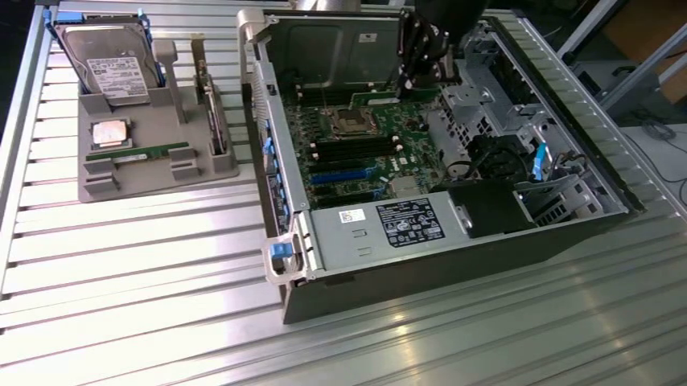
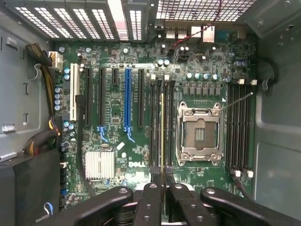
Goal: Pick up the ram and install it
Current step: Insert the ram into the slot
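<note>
Pinching the long, thin green ram stick (image 2: 162, 136) between pressed-in fingers (image 2: 150, 200), the black claw (image 2: 162, 183) is holding it edge-on over the green motherboard's (image 2: 114, 113) black memory slots (image 2: 154, 122) ahead; chips, label and any contact are hiding from sight.

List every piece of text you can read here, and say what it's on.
"DELL": printed on the motherboard, beside the silver heatsink.
Power supply label: print too small to read.
Hard drive label: too blurred to read.
</note>
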Robot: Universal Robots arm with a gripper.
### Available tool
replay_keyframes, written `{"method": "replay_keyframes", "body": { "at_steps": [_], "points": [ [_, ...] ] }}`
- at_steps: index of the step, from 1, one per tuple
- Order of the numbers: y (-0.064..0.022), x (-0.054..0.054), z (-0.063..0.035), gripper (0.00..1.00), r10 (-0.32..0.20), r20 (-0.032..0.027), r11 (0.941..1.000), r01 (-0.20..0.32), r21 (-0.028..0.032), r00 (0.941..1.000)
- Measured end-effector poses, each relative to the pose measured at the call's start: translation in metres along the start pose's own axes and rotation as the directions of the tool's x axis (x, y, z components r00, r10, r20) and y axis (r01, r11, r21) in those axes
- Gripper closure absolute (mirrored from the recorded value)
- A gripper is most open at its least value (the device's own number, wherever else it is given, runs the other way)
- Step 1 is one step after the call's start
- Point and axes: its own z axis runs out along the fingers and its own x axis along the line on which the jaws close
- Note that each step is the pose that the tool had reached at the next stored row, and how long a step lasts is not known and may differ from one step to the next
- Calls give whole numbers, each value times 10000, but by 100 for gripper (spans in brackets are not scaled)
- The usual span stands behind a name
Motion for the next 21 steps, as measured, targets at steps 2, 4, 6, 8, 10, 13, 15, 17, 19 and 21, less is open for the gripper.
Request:
{"method": "replay_keyframes", "body": {
  "at_steps": [2, 4, 6, 8, 10, 13, 15, 17, 19, 21],
  "points": [
    [21, 1, 31, 87, 3, 0, 10000, -3, 0, 10000],
    [63, 1, 67, 87, 8, 0, 10000, -8, 0, 10000],
    [90, 4, 114, 87, 9, -1, 10000, -9, 0, 10000],
    [100, 11, 153, 87, 8, 0, 10000, -8, 0, 10000],
    [113, 23, 183, 87, 15, 0, 10000, -15, 0, 10000],
    [119, 28, 235, 87, 76, 3, 10000, -76, 2, 10000],
    [126, 30, 259, 87, 79, 3, 10000, -79, 2, 10000],
    [133, 37, 294, 87, 77, 2, 10000, -77, 1, 10000],
    [138, 40, 320, 87, 79, 3, 10000, -79, 2, 10000],
    [145, 42, 346, 87, 78, 3, 10000, -78, 2, 10000]
  ]
}}
